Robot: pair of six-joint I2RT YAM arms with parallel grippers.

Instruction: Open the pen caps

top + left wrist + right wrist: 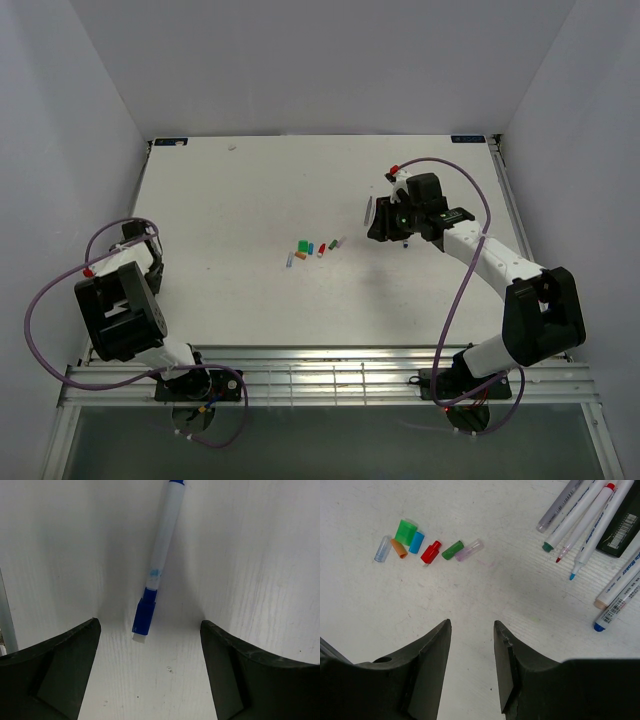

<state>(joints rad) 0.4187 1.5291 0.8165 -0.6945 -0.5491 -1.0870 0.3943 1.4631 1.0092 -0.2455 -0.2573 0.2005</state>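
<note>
Left hand (150,624): black fingers (60,665) spread wide, low over the white tabletop (260,555). Between them lies an untouched white-barrelled pen (162,540) with its blue plastic cap (145,615) still on, cap end toward the camera.

Right hand (472,625): fingers partly apart, gap empty, pinching nothing. Ahead and to its left is a loose row of short plastic pen caps (427,545) on the tabletop: clear, orange, bright green, blue, red, dark green, clear pink. Some touch their neighbours. To the right, well apart from the caps, is a cluster of slim pens (585,520), several with bare coloured tips, beside a stubby black marker (620,530).
</note>
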